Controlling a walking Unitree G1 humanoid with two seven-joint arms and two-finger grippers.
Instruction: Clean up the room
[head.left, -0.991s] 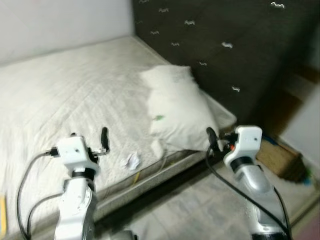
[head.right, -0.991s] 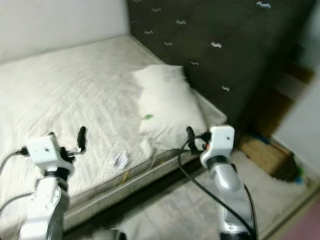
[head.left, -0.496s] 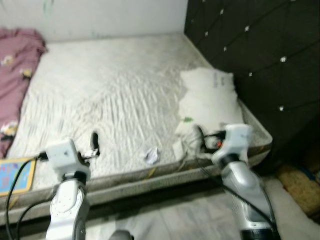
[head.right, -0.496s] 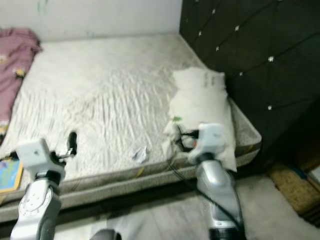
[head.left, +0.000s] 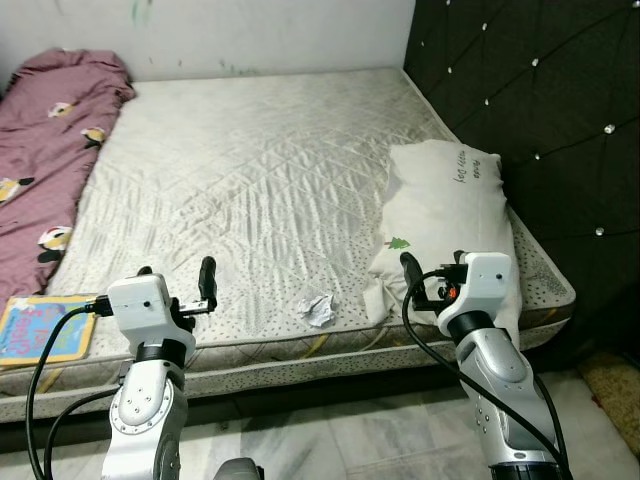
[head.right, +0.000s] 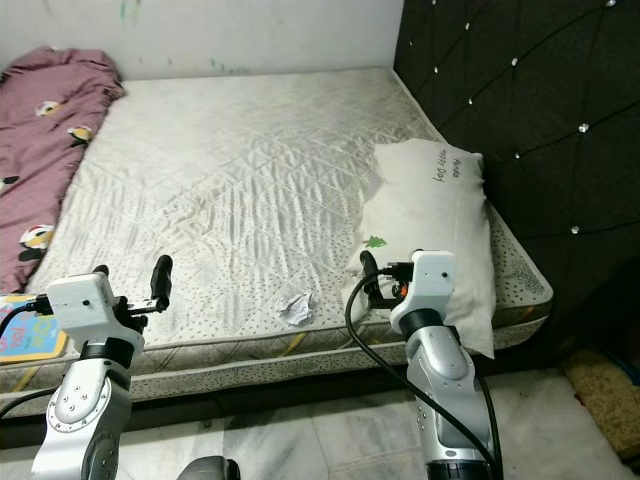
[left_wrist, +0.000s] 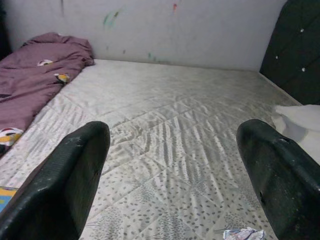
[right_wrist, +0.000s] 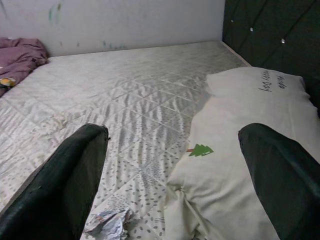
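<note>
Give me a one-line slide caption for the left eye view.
Both grippers, left gripper and right gripper, raised open over mattress edge, crumpled paper between them, pillow by headboard.

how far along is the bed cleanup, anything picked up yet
Nothing looks done yet. Both grippers, left and right, are open and hold nothing, raised at the near bed edge. Left: crumpled paper, colourful book, purple blanket and the pillow on the mattress.
</note>
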